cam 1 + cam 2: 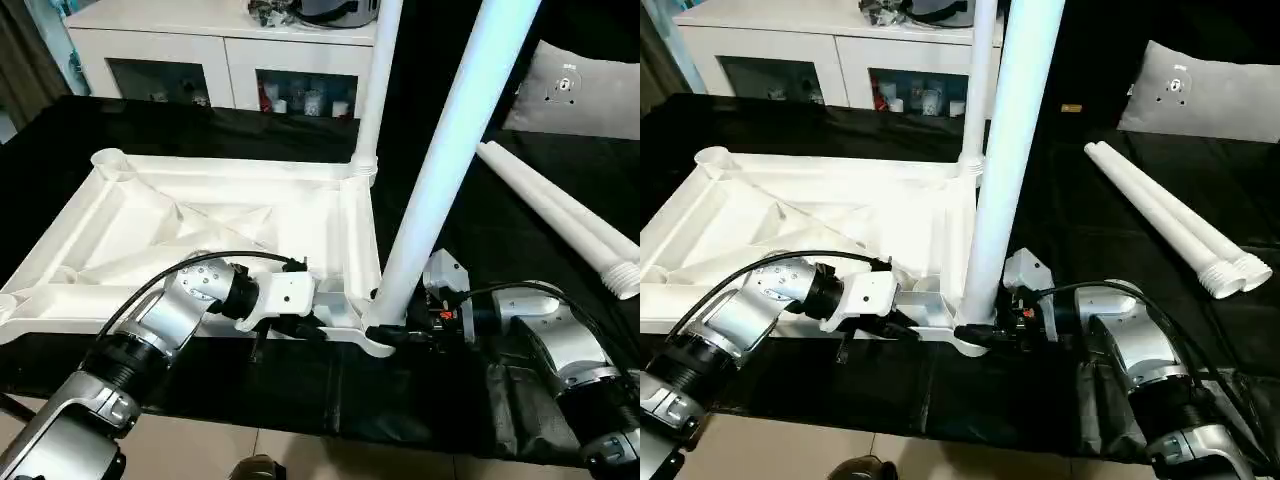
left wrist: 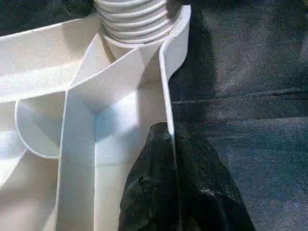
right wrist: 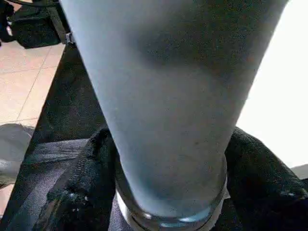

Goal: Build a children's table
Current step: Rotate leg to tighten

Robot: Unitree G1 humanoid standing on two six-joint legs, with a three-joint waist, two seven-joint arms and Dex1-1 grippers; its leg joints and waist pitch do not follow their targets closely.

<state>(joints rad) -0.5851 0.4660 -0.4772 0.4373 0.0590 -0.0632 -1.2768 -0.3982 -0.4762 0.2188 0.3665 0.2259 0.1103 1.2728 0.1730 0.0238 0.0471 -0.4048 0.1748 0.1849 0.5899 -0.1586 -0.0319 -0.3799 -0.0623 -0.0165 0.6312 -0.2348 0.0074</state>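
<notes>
The children's table top is stiff, light plastic; its rim is pinched by the left gripper. The slippery leg, at three o'clock, is straddled low by the right gripper.

I work in a home, probably a living room. Behind my black-covered table stands a white sideboard with glass doors and small things inside. A grey-white cushion lies nearby, and the floor has beige tiles.
</notes>
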